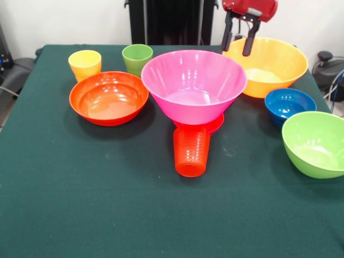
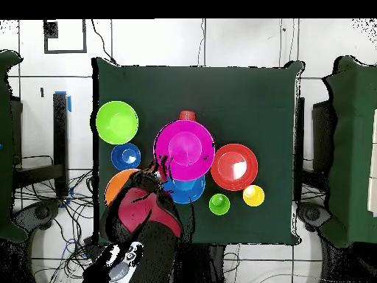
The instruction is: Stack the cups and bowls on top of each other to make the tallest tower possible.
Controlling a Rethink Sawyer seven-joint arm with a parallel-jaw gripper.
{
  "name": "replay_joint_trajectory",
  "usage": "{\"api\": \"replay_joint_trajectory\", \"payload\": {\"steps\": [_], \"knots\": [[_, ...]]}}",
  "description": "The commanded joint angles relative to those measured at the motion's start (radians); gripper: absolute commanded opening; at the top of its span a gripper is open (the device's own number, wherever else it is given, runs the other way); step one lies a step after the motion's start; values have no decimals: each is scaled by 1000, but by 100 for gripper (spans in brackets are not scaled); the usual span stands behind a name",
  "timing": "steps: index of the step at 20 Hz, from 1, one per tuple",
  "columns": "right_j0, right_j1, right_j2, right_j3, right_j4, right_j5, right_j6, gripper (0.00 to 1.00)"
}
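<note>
The large pink bowl (image 1: 193,86) sits mid-table on a small magenta bowl (image 1: 215,124); this is the tower. The ribbed orange-red cup (image 1: 191,150) lies on its side right in front of it. The medium blue bowl (image 2: 188,190) shows only in the overhead view, partly under the pink bowl's (image 2: 184,146) rim. My gripper (image 1: 236,49) is open and empty, hanging over the near-left rim of the large yellow-orange bowl (image 1: 269,67). The yellow cup (image 1: 85,63), light green cup (image 1: 137,56) and red-orange shallow bowl (image 1: 109,98) stand on the left.
The small dark blue bowl (image 1: 290,103) and the lime green bowl (image 1: 314,142) stand on the right in the front view. In the overhead view my red arm (image 2: 143,210) covers part of the yellow-orange bowl (image 2: 116,188). The green cloth (image 1: 107,204) covers the table.
</note>
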Motion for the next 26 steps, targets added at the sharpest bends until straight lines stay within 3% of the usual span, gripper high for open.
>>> {"api": "replay_joint_trajectory", "payload": {"steps": [1, 15, 26], "knots": [[-36, -33, 174, 74, 23, 180, 87, 100], [-69, -86, 221, 121, 45, 275, 93, 100], [-77, -97, 224, 136, 38, 272, 104, 100]]}}
